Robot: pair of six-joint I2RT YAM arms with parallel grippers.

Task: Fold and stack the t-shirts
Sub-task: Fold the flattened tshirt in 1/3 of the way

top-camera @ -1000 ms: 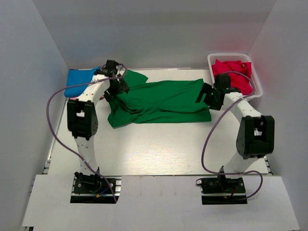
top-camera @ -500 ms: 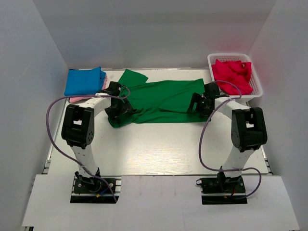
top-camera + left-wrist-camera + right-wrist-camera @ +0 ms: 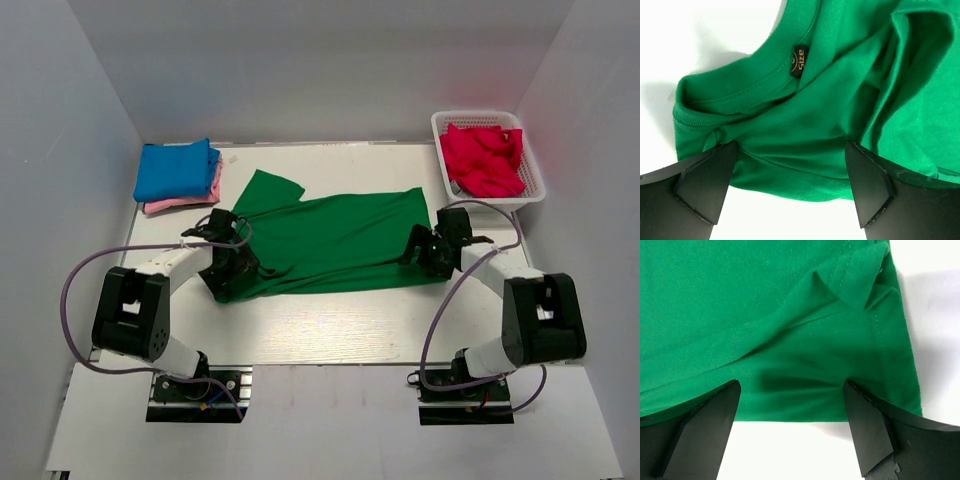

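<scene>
- The green t-shirt [image 3: 330, 235] is soft matt knit cloth, creased, with stitched hems and a ribbed neckband.
- Its size label [image 3: 799, 61] is black woven fabric with gold lettering.
- The blue t-shirt [image 3: 175, 168], the pink t-shirt [image 3: 180, 203] beneath it and the red t-shirt [image 3: 482, 158] are likewise matt cloth.
- The basket [image 3: 480, 117] is white plastic lattice.
- The worktop [image 3: 330, 320] is white and smooth, with a faint sheen.
- The jaws of the left gripper [image 3: 791, 145] and the right gripper [image 3: 791, 382] look like matt black plastic.
- The cables [image 3: 90, 270] have a smooth purple sheath.
</scene>
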